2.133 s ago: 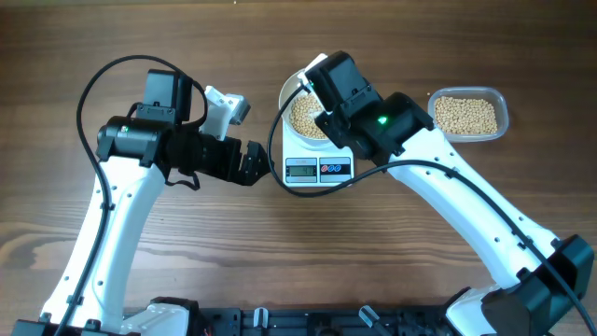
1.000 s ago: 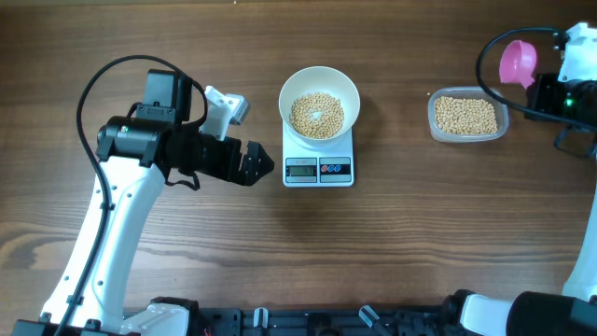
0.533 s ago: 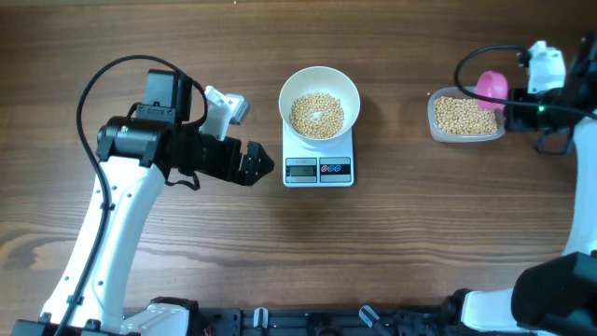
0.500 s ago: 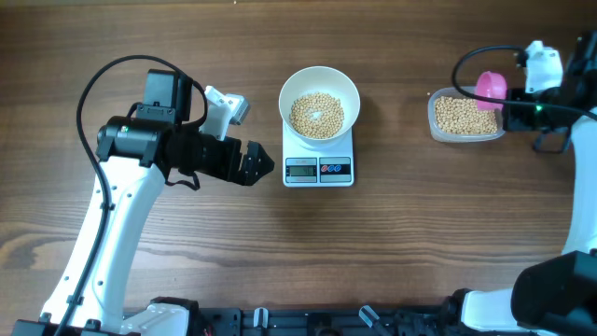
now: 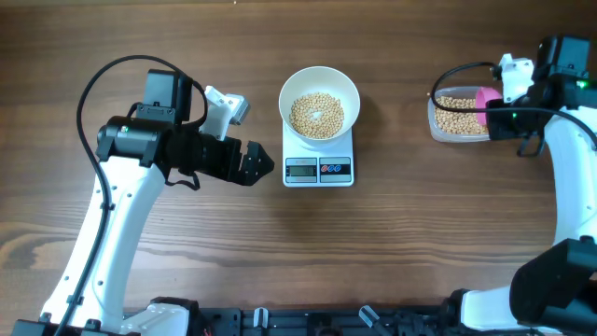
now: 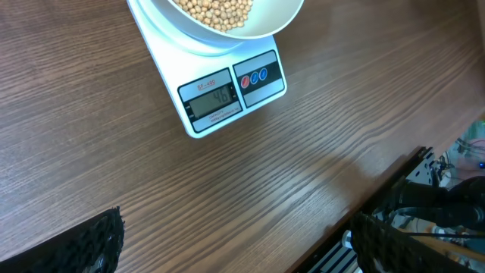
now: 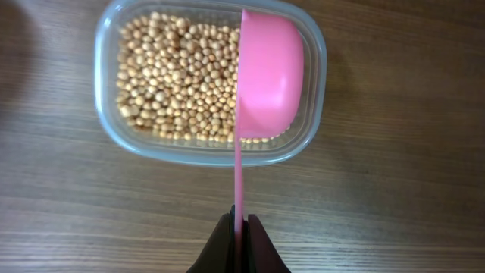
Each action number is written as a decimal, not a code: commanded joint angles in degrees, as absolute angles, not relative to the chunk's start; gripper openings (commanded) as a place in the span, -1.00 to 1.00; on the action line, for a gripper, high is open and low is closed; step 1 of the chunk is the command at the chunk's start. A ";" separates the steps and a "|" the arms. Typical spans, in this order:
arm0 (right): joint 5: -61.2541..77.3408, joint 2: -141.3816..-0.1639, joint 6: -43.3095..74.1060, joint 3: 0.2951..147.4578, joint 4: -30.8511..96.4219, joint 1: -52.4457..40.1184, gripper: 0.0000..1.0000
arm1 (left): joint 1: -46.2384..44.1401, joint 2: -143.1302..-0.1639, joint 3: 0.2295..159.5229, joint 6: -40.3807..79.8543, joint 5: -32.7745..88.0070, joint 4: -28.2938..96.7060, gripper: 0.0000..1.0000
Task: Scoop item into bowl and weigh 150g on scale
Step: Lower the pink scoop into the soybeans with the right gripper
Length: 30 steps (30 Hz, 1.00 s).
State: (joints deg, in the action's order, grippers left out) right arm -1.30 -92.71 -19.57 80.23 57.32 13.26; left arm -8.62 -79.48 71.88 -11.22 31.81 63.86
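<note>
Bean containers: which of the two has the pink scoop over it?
The clear rectangular tub on the right; the right gripper holds the scoop there. The white bowl on the scale has nothing over it.

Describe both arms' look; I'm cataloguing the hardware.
The left arm and right arm have white links and black joint housings. A black cable loops off the left; a green light marks the right. Left fingers are black, textured.
</note>
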 commanded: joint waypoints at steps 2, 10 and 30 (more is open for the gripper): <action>-3.03 -93.47 -16.40 78.94 53.74 12.95 -0.91 | -8.88 -78.91 71.57 -11.11 32.91 63.86 1.00; -2.96 -93.56 -16.34 74.85 51.31 12.69 -0.91 | -8.88 -78.91 71.57 -11.11 32.91 63.88 1.00; 9.47 -93.56 -7.07 71.99 51.03 10.20 -0.91 | -8.88 -78.91 71.57 -11.11 32.91 63.88 1.00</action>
State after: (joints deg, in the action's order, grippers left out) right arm 5.82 -92.82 -10.37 72.44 50.48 10.55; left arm -8.62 -79.48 71.88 -11.22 31.81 63.86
